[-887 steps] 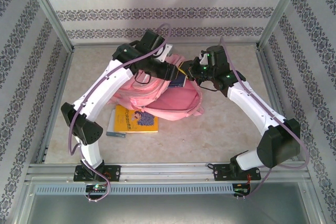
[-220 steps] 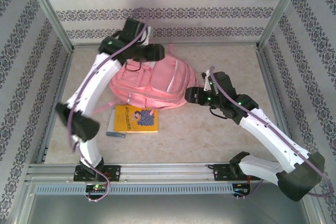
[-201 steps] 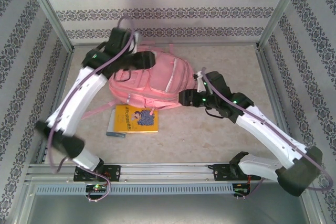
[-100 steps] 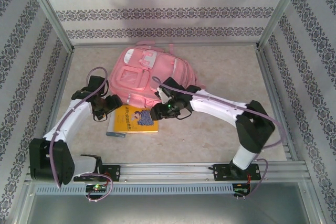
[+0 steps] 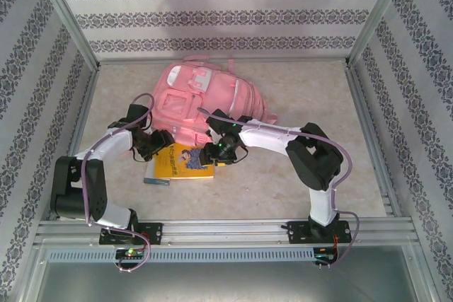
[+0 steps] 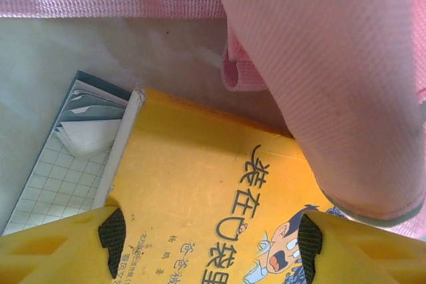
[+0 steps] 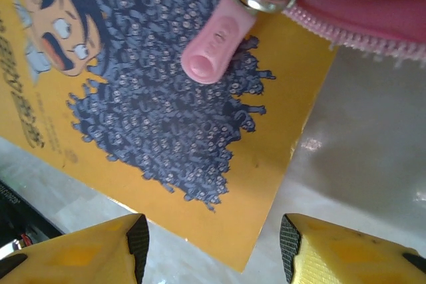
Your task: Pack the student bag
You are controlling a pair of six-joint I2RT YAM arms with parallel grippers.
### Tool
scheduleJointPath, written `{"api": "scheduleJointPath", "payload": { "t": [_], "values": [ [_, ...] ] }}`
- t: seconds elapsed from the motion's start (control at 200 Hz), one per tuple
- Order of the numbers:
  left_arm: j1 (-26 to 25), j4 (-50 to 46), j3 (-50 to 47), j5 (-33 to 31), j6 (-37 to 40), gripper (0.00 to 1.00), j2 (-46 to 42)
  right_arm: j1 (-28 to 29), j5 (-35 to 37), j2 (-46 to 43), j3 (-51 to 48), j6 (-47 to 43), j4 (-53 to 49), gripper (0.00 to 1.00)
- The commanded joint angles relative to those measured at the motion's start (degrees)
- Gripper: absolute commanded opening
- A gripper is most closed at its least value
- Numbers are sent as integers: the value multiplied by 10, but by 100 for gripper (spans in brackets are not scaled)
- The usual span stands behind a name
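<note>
You had your left fingers (image 5: 157,141) and right fingers (image 5: 216,152) spread, empty, over the yellow book's (image 5: 185,165) ends (probably to lift it together). The pink bag (image 5: 205,97) lay just beyond on the bench (image 5: 311,97), overlapping it.

The yellow book (image 5: 182,166) has its far edge tucked under the student bag (image 5: 205,97), and the grey book (image 5: 152,175) beneath it is mostly covered. In the left wrist view, its title gets chopped off at the bottom edge.
</note>
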Motion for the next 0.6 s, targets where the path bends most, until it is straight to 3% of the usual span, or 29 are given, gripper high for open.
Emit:
{"api": "scheduleJointPath", "payload": {
  "t": [0.0,0.325,0.595],
  "values": [
    [3,-15,-27,7,20,71,-16,-7,-8,19,10,11,-5,56],
    [-38,-9,-100,73,-35,70,-80,-29,17,-7,-25,5,0,55],
    [-136,5,-129,119,-73,70,-121,-64,52,-54,-75,7,8,55]
  ]
}}
